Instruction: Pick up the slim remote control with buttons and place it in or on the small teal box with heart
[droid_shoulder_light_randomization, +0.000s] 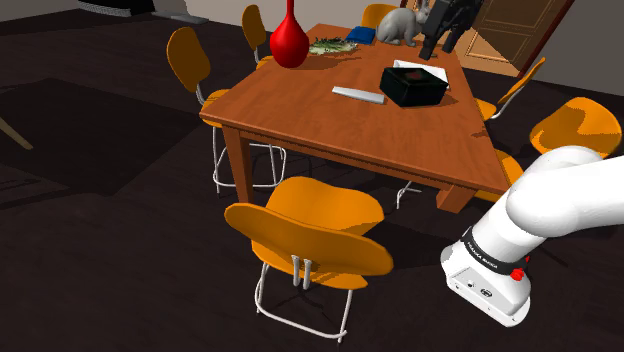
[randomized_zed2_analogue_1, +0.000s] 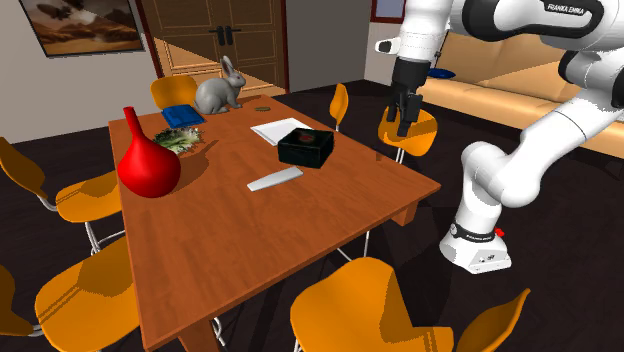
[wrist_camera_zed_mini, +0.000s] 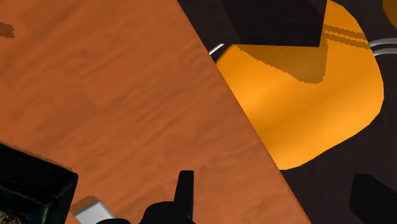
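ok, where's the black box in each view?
Shoulder view: black box on the table's right half, right of the grey remote.
Second exterior view: box mid-table, just beyond the remote.
Wrist view: box corner on the table, away from the orange chair.
Shared landmark: the wooden table.

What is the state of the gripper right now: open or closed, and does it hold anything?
Gripper: open, holding nothing; the remote lies on the table.
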